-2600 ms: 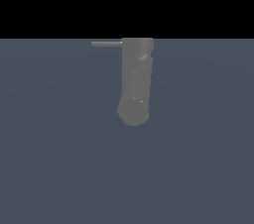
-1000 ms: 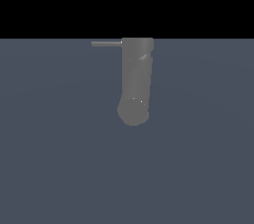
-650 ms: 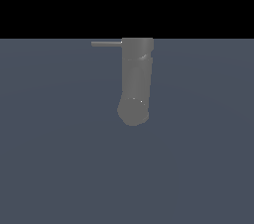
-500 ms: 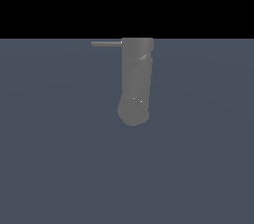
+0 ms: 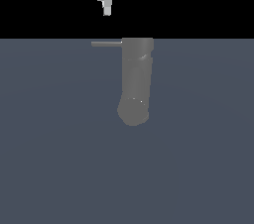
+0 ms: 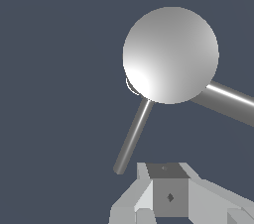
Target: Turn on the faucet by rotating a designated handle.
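The faucet (image 5: 136, 84) is a thick matte grey cylinder with a rounded lower end, standing in the middle of the exterior view. Its handle (image 5: 106, 43), a thin grey rod, sticks out from the body's top toward the exterior view's left. My white gripper (image 5: 106, 10) hangs above the handle's outer half, clear of it, with its fingers together and nothing between them. In the wrist view the faucet (image 6: 170, 54) shows as a round grey dome. The handle (image 6: 133, 136) slants out from under it, its free end close to my gripper (image 6: 166, 168).
A flat blue-grey floor (image 5: 59, 158) spreads around the faucet, under a black background. In the wrist view a thicker grey bar (image 6: 229, 103) runs off from under the dome on the side away from the handle.
My gripper, out of view a second ago, has come in from the top of the exterior view and moved down toward the handle. The faucet and handle have not moved.
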Robot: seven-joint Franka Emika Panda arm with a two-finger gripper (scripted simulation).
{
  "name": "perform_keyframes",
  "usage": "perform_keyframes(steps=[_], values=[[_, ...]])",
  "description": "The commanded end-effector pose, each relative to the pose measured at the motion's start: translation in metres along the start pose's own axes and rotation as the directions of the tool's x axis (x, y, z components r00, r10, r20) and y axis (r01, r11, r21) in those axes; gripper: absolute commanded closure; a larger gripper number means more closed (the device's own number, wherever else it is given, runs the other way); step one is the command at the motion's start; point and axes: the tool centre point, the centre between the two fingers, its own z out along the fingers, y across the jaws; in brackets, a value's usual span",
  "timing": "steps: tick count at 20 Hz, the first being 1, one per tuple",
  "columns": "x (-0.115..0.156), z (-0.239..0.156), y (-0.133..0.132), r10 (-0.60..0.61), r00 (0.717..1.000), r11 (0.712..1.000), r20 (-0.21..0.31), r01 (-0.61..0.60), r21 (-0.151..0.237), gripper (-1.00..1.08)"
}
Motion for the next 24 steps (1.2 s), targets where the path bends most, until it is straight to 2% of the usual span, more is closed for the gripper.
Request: perform_keyframes(steps=[1, 13, 19, 24], values=[[-0.001, 0.012, -0.011, 0.063, 0.998, 0.998, -0.006, -0.063, -0.002, 1.08], [-0.005, 0.066, -0.051, 0.309, 0.95, 0.951, -0.044, -0.309, 0.001, 1.08], [-0.006, 0.081, -0.061, 0.37, 0.928, 0.929, -0.055, -0.37, 0.006, 1.08], [-0.007, 0.085, -0.064, 0.389, 0.919, 0.921, -0.059, -0.389, 0.008, 1.08]])
